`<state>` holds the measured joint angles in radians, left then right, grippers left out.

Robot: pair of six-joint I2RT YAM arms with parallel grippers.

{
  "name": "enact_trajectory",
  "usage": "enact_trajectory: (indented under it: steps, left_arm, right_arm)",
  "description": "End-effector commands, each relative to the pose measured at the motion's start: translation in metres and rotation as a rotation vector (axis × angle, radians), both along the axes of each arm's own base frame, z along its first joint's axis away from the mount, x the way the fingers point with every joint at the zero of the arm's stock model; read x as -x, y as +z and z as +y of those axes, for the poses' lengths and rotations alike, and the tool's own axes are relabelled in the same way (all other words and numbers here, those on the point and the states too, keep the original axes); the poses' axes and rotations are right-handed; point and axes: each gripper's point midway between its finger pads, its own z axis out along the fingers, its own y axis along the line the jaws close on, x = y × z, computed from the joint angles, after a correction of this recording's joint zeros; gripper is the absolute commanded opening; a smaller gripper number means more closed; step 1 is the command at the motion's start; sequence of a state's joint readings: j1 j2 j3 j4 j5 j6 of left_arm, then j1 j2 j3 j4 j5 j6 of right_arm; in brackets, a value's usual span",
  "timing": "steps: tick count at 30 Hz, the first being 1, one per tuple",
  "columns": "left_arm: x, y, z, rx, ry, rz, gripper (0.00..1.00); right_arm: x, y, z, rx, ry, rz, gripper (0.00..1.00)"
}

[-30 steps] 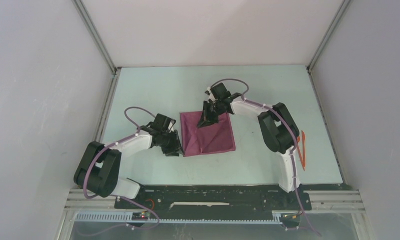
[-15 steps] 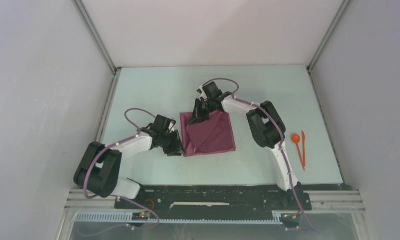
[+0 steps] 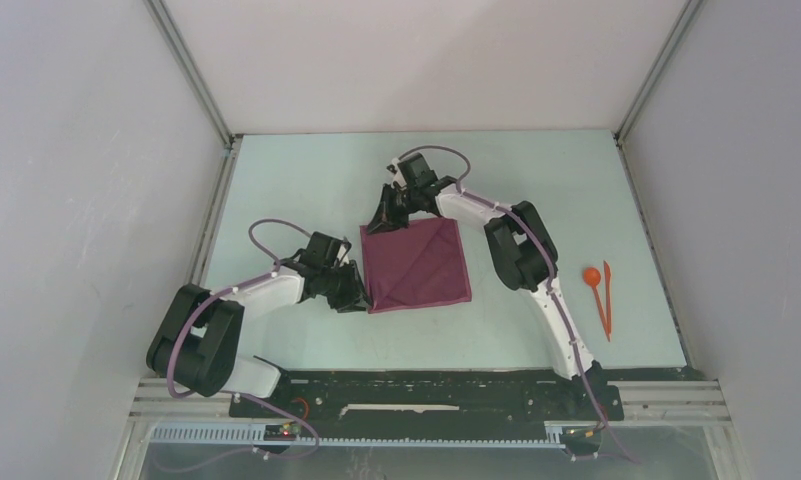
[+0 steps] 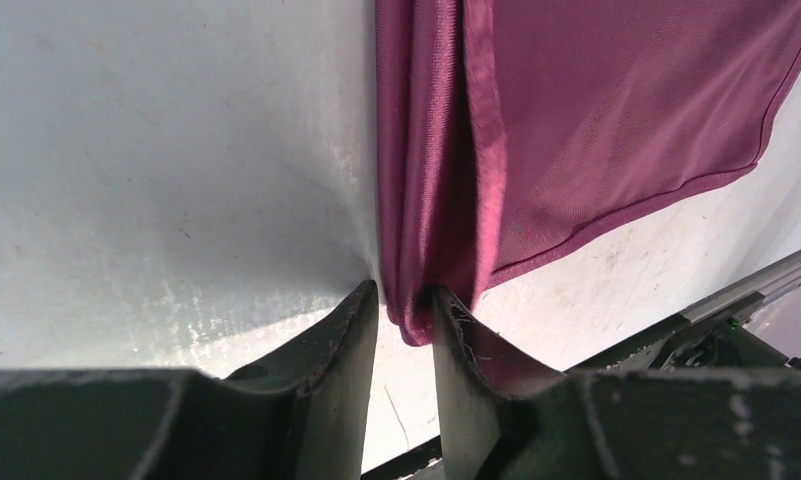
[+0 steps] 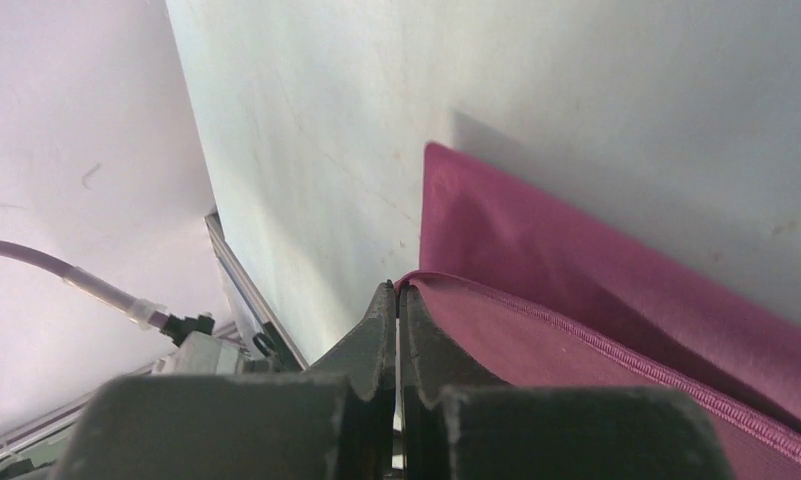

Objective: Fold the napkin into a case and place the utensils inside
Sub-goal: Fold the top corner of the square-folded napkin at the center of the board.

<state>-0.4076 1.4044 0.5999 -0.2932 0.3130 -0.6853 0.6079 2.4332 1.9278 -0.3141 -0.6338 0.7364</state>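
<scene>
Since a second ago the right arm has swung left and farther out, carrying its pinched napkin corner across to the cloth's far-left corner. Its elbow has cleared the spoon, which it hid before. The left arm has stayed where it was.

The pale table (image 3: 296, 180) carries everything. The napkin (image 3: 421, 268) lies near the middle between the two arms, a roughly square, slightly skewed maroon patch. It is doubled over, and the wrist views show two layers.

The right gripper (image 3: 384, 222) sits at the far-left corner. Its fingers (image 5: 381, 330) are pressed almost together on the hemmed edge of the upper layer (image 5: 596, 330), held slightly above the lower layer.

The left gripper (image 3: 354, 295) is at the near-left corner. Its fingers (image 4: 351, 330) stand narrowly apart, with the bunched folded edge (image 4: 426, 200) clamped between them at table level.

Well to the right, near the table's edge, lie the orange spoon (image 3: 592, 275) and the slim piece (image 3: 606, 285). They lie just beside each other, apart from the napkin.
</scene>
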Motion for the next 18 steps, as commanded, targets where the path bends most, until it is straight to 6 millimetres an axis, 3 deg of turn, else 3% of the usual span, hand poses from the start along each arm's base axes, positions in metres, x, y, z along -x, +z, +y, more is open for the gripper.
enact_trajectory:
  steps: [1,18]
  left_arm:
    - [0.018,-0.020,0.013,-0.071,0.007,0.056,0.34]
    - [0.020,-0.023,0.013,-0.069,0.011,0.068,0.34]
  right_arm:
    - [-0.018,0.009,0.003,-0.007,-0.009,-0.040,0.00]
    - [-0.035,-0.001,0.003,-0.015,-0.022,-0.037,0.00]
